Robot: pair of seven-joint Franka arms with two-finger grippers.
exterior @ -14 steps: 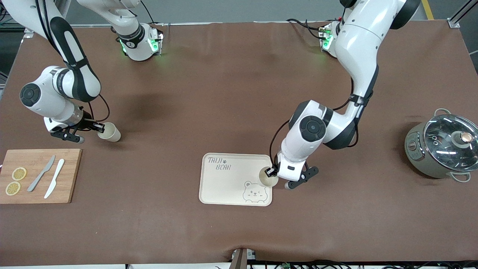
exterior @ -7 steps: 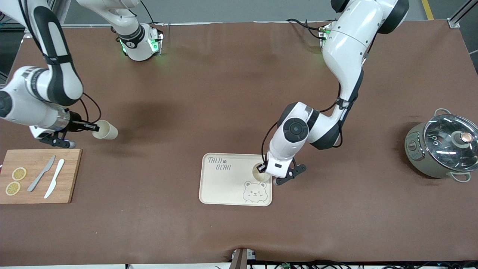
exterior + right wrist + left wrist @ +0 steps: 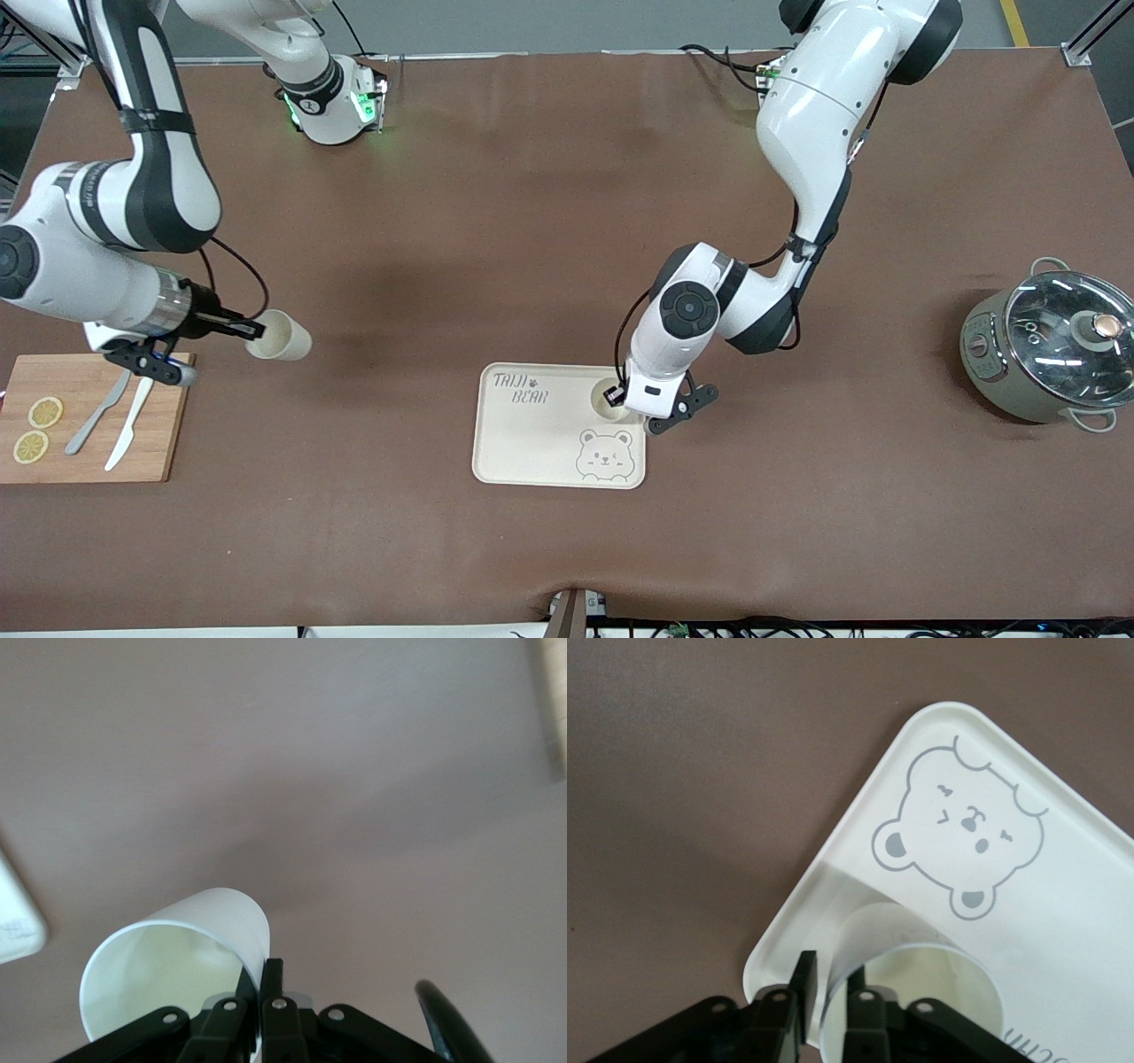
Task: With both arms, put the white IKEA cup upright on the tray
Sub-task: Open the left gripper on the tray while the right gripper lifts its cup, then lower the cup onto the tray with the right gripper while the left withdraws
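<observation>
**White cups, one over the tray, one over bare table**

White plastic is pinched in the right gripper. The left gripper [image 3: 617,396] has its fingers opening around the rim of a cup [image 3: 608,400], one finger inside the wall and one outside, as the left wrist view shows [image 3: 824,992]. That cup [image 3: 912,983] sits mouth up over the corner of the tray [image 3: 532,443] nearest the left arm, just above the drawn bear [image 3: 604,455]. Whether its base touches the tray I cannot tell. A rim grip made sense here: it kept the cup upright and left the base free to be set flat.

The right gripper [image 3: 251,331] clamps a second cup [image 3: 280,335] by its rim, fingers tight on the wall in the right wrist view [image 3: 259,992]. This cup [image 3: 177,957] is tilted, mouth toward the gripper, over bare table beside the cutting board [image 3: 159,443] and well apart from the tray. To my eye it needs carrying toward the tray and turning upright before release.

Two knives [image 3: 115,421] and lemon slices [image 3: 37,428] lie on the board at the right arm's end; a lidded pot [image 3: 1045,350] stands at the left arm's end, clear of the work.
</observation>
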